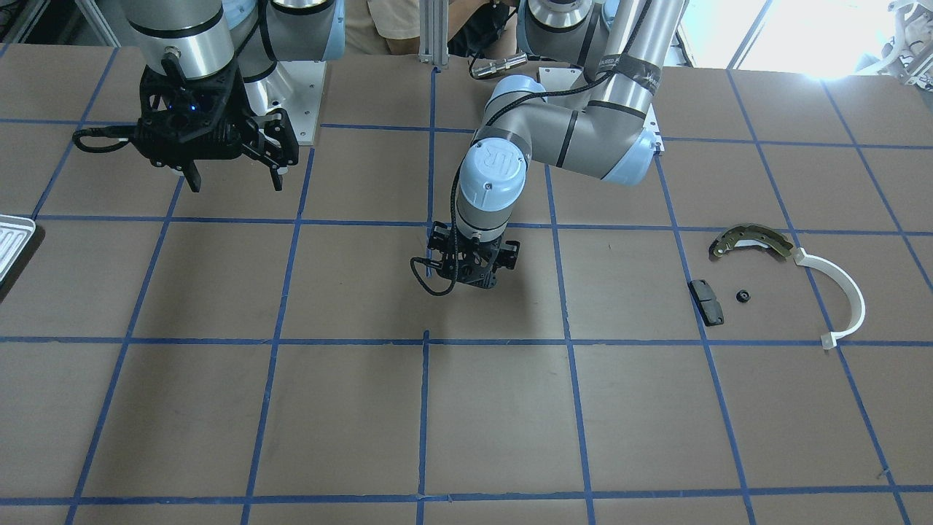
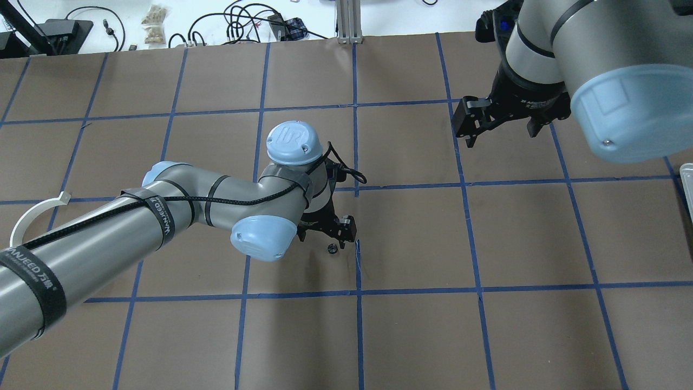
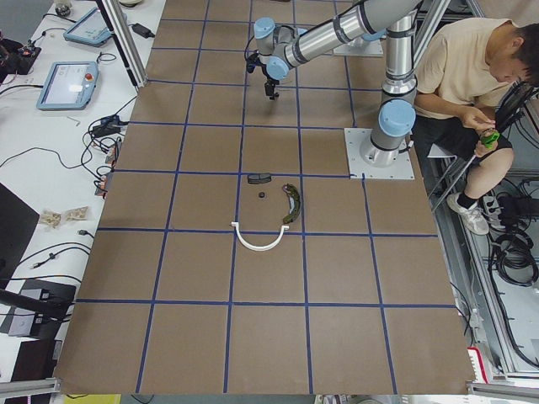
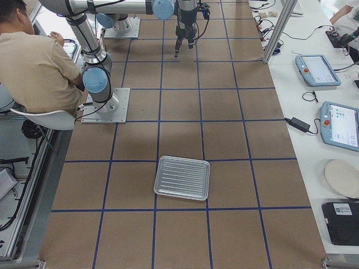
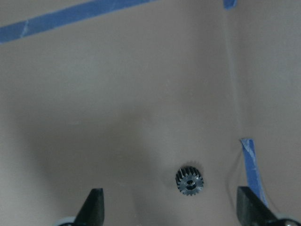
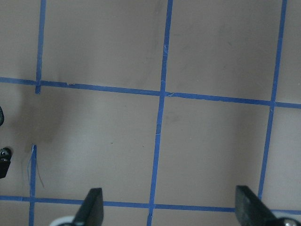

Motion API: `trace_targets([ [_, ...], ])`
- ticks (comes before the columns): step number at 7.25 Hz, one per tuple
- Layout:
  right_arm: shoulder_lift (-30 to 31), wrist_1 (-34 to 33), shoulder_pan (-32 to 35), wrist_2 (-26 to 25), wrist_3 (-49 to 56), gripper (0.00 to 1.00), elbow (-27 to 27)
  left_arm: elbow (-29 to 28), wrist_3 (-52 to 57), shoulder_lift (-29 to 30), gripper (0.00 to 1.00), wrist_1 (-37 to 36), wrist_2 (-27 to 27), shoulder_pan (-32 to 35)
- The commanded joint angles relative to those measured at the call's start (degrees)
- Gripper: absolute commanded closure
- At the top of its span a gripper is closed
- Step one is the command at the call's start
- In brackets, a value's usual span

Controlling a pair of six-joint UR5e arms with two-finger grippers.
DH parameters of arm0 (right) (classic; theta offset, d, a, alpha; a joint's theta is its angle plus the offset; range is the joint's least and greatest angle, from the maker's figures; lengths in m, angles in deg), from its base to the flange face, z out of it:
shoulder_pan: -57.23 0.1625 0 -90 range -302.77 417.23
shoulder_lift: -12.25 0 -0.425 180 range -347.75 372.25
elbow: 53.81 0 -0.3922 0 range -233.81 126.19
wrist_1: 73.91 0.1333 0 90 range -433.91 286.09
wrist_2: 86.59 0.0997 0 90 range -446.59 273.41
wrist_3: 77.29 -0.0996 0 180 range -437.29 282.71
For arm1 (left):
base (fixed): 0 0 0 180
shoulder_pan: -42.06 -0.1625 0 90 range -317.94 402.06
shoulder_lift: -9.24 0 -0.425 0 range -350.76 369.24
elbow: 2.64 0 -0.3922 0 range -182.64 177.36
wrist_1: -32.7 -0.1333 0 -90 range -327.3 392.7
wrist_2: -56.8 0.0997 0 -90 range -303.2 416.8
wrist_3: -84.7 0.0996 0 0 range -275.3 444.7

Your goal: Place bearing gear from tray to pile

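A small dark bearing gear [image 5: 189,180] lies on the brown table, between and just beyond the open fingers of my left gripper [image 5: 172,209]. In the overhead view the gear [image 2: 332,248] sits just in front of that gripper [image 2: 330,232], near the table's middle. The gripper holds nothing. My right gripper [image 1: 235,182] is open and empty, raised above the table. The ribbed silvery tray [image 4: 182,177] is empty at the table's right end. The pile is a brake shoe [image 1: 751,240], a white arc [image 1: 845,292] and a dark brake pad [image 1: 707,301].
A small black round part [image 1: 743,296] lies within the pile beside the brake pad. Blue tape lines grid the table. A seated person [image 4: 33,67] is behind the robot base.
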Motion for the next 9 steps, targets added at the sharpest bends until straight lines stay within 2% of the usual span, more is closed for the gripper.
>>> trace_targets([
  [1, -0.02, 0.00, -0.18, 0.25, 0.39, 0.00, 0.17, 0.35, -0.07, 0.38, 0.20, -0.31, -2.10, 0.07],
  [5, -0.02, -0.36, -0.18, 0.51, -0.14, 0.00, 1.05, 0.18, -1.56, 2.14, 0.23, -1.80, -2.82, 0.16],
  [6, -0.02, -0.36, -0.09, 0.51, -0.22, 0.00, 1.05, 0.18, -1.91, 2.32, 0.30, -1.97, -3.08, 0.60],
  [7, -0.02, -0.36, -0.09, 0.51, -0.14, 0.00, 1.05, 0.18, -2.00, 2.50, 0.53, -1.98, -2.91, 1.38],
  [8, -0.11, -0.36, -0.09, 0.60, -0.05, 0.00, 1.14, -0.08, -2.09, 2.41, 0.97, -1.98, -2.91, 1.48],
  [9, -0.19, -0.44, -0.18, 0.51, -0.05, 0.00, 1.75, -0.26, -1.92, 2.32, 1.00, -1.98, -2.82, 1.57],
])
